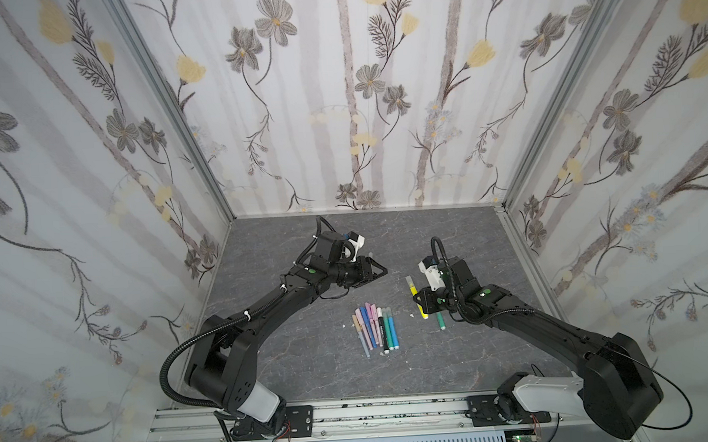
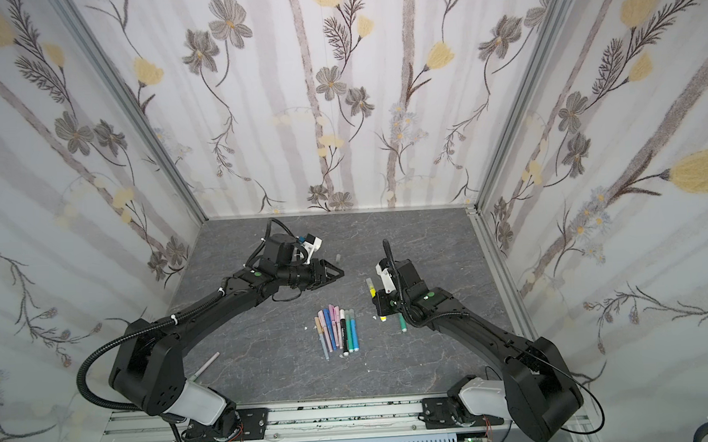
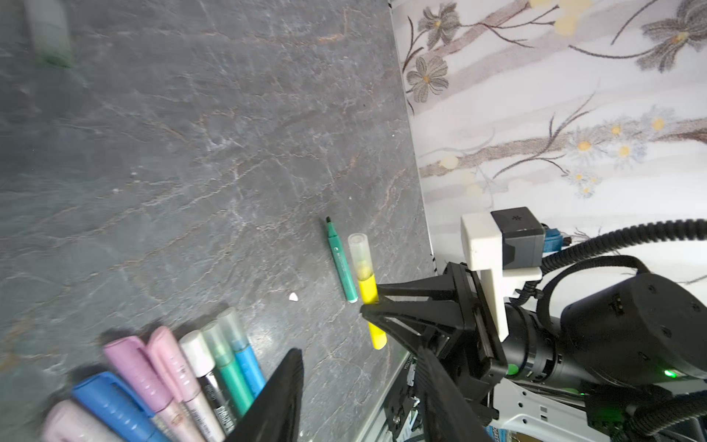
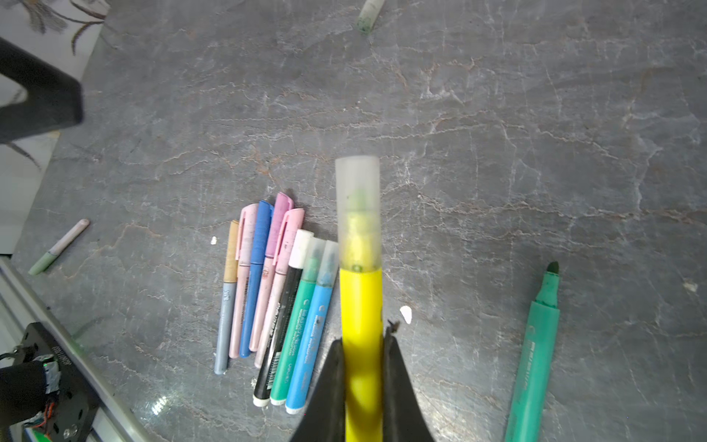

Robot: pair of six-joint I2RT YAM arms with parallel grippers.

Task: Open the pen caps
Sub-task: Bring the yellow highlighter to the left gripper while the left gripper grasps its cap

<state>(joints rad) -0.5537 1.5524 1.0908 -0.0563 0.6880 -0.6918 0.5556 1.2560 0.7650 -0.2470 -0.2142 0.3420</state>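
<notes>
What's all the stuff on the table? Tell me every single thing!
capped pens: eight, caps pink, blue, purple, tan, white, frosted, side by side, middle
yellow highlighter: one, frosted cap on, in right claw
green marker: one, uncapped, near right claw
loose cap: one, frosted, far side
loose pen: one, pink and green, by left arm's base
white scraps: few, tiny, scattered
table: grey marble
left claw: open, empty
right claw: shut on yellow highlighter

One yellow pen (image 4: 361,306), ten other pens (image 4: 260,275), one loose cap (image 4: 369,13).
</notes>
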